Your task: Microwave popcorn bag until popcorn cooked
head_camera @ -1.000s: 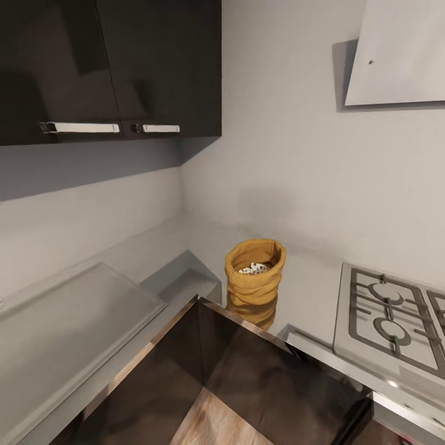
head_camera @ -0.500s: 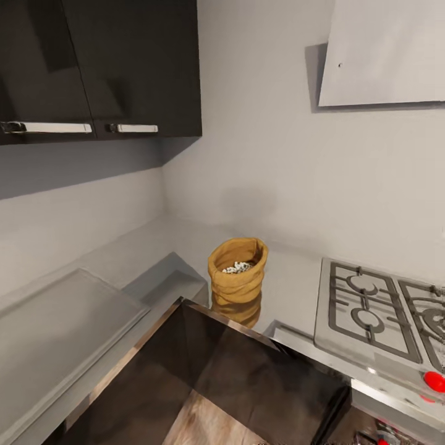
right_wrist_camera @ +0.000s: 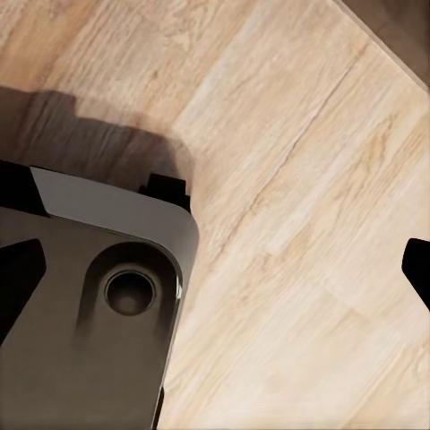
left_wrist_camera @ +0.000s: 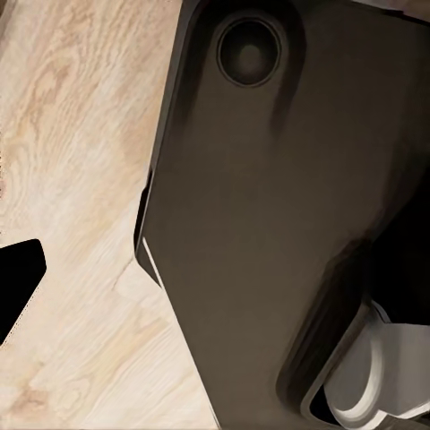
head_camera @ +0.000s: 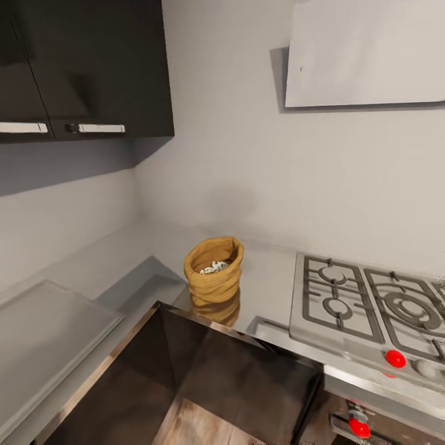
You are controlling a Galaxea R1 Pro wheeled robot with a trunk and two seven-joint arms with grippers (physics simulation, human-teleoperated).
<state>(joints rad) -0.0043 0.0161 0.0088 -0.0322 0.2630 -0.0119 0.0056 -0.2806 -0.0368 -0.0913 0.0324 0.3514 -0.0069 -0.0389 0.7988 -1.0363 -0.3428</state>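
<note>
Both wrist cameras look down past the robot's dark base [left_wrist_camera: 269, 224] at the wood floor [right_wrist_camera: 305, 179]; black fingertips [right_wrist_camera: 417, 269] only nick the frame edges, so I cannot tell how wide either hand stands. The bag [head_camera: 213, 270] stands upright on the grey countertop [head_camera: 266, 278] in the corner, popcorn [head_camera: 214, 267] showing in its open mouth, bare worktop around it and the hob [head_camera: 364, 303] well apart. Grey walls, dark upper cabinets [head_camera: 86, 62], white hood [head_camera: 364, 52]; dark glossy cabinet fronts [head_camera: 235, 383] below the edge.
</note>
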